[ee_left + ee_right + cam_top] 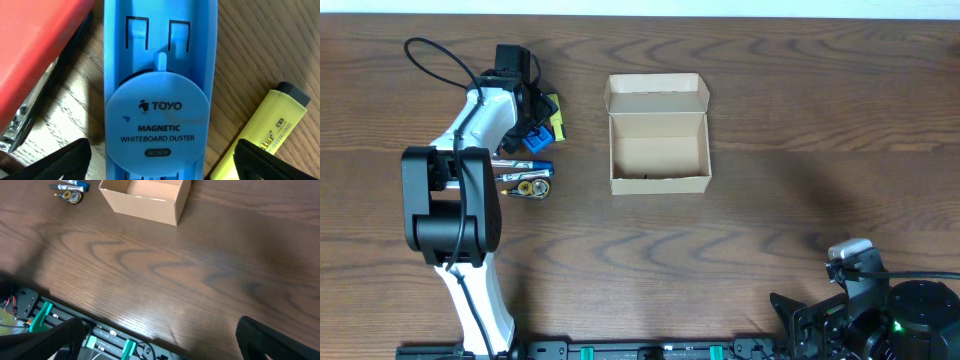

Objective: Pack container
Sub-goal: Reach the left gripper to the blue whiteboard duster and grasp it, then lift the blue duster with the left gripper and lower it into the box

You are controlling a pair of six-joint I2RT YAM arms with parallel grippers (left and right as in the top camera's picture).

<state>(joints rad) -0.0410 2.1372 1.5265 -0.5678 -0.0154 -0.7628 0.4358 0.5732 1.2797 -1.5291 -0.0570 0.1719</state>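
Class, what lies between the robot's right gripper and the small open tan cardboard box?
Only bare brown wooden table separates the right gripper from the tan cardboard box; the right wrist view shows it.

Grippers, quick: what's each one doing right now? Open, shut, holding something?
Left gripper: open, fingers either side of the blue duster, not gripping it.
Right gripper: open, empty.

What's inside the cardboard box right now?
Overhead, the cardboard box stands open and its floor looks bare. Small dark marks by its near wall may be shadow; cannot tell. From the right wrist, part of its floor shows, bare.
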